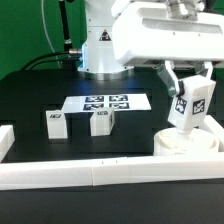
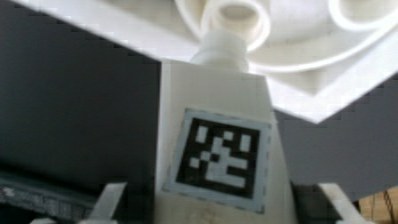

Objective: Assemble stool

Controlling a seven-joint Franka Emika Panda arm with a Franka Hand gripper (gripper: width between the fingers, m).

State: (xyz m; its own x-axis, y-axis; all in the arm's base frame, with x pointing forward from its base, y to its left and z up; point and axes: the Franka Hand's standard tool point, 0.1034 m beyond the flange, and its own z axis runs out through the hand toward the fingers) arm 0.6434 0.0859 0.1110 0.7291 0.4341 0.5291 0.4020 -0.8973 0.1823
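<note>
My gripper [image 1: 188, 92] is shut on a white leg block [image 1: 190, 107] with a black-and-white tag, at the exterior view's right. The block hangs tilted over the round white seat [image 1: 176, 144], and its lower end is just above the seat's top. In the wrist view this leg [image 2: 217, 110] runs out from between my fingers [image 2: 114, 203] toward a round socket on the seat [image 2: 317, 52]; my gripper [image 2: 221, 205] sits around its tagged end. Two more leg blocks [image 1: 56, 122] [image 1: 102, 121] stand on the black table at the exterior view's left.
The marker board [image 1: 108, 101] lies flat behind the two loose legs. A long white rail [image 1: 100, 175] runs along the front, with a short piece [image 1: 5, 140] at the left. The seat rests in the rail corner [image 2: 107, 30]. The robot base [image 1: 100, 45] stands at the back.
</note>
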